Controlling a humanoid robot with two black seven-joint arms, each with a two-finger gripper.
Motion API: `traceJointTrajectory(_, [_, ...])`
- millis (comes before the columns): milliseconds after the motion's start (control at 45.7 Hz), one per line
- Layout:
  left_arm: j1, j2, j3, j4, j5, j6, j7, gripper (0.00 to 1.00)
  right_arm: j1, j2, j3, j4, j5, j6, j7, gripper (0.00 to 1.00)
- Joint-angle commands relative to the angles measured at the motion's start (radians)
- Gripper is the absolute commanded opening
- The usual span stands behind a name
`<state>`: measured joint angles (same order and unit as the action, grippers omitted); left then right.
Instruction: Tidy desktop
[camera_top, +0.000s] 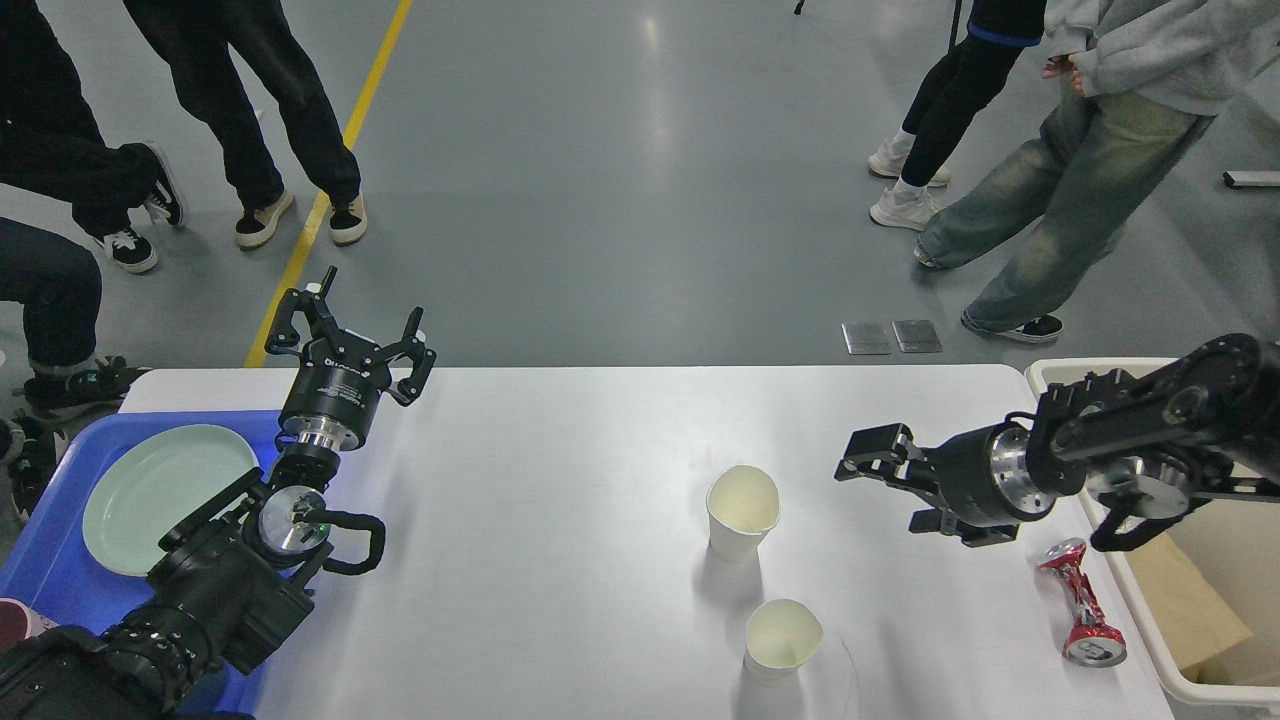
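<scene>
Paper cups (742, 510) stood mid-desktop (560, 520), which spread white below both arms. Left gripper (352, 325) hung spread and empty at its far-left edge; right gripper (872, 468), seen sidelong, I couldn't read.

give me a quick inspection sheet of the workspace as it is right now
surface: large white rectangular desktop, smooth and matte, no spills seen.
job's things: two white paper cups, one farther and one nearer, both upright; crushed red metal can lying on its side near the right edge.
clutter: pale green round plate in the blue plastic tray at left; beige rectangular bin at right holding brown paper.
grippers: left gripper open, empty, raised over the far left edge; right gripper points toward the farther cup, fingers too dark to tell apart.
cables: nothing seen.
surroundings: grey floor with a yellow line; several people's legs beyond the table.
</scene>
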<state>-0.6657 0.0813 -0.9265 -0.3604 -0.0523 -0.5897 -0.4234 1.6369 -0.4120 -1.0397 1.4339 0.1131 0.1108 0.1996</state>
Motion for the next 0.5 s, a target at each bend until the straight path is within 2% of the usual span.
traceJointTrajectory(0, [0.000,0.000,0.000,0.000,0.000,-0.001,0.000,0.97,-0.080,0.087,0.044,-0.102,0.063,-0.005,0.000,1.00])
traceJointTrajectory(219, [0.000,-0.002,0.000,0.000,0.000,-0.001,0.000,0.97,-0.195,0.176,0.046,-0.231,0.063,-0.005,0.000,1.00])
traceJointTrajectory(482, [0.000,-0.002,0.000,0.000,0.000,-0.001,0.000,0.97,-0.259,0.191,0.075,-0.260,0.063,-0.026,0.003,1.00])
